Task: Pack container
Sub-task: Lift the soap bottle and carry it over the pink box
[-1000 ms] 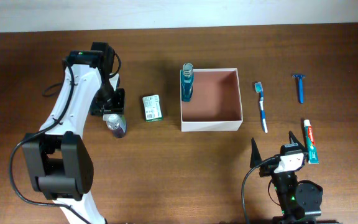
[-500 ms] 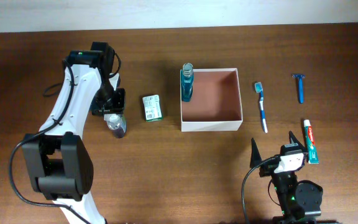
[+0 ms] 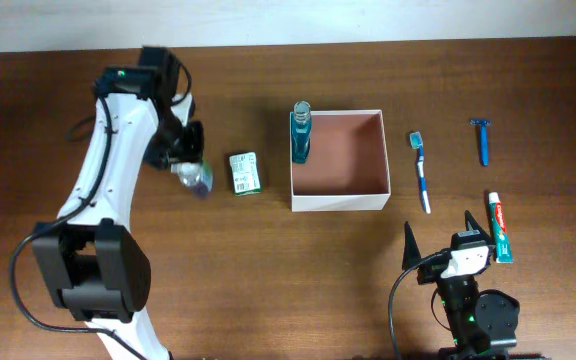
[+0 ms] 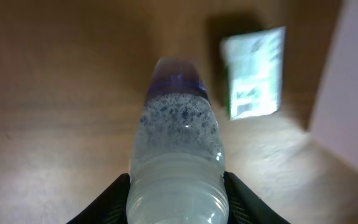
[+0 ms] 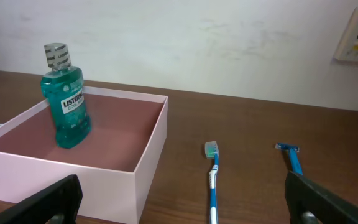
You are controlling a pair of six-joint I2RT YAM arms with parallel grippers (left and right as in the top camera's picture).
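The container (image 3: pixel 386 160) is a square white-walled box with a pinkish-brown inside, at the table's middle; it also shows in the right wrist view (image 5: pixel 151 152). A green mouthwash bottle (image 3: pixel 300 132) stands upright in its far left corner and shows in the right wrist view (image 5: pixel 66 99). My left gripper (image 3: pixel 190 170) is shut on a small clear bottle with a purple lower end, held above the table left of the container. My right gripper (image 3: pixel 438 232) is open and empty near the front edge.
A green-and-white soap box (image 3: pixel 244 172) lies between the held bottle and the container. Right of the container lie a blue toothbrush (image 3: pixel 421 172), a blue razor (image 3: pixel 483 140) and a toothpaste tube (image 3: pixel 499 227).
My left gripper has lifted the small bottle off the table and carried it back. The right arm has not moved.
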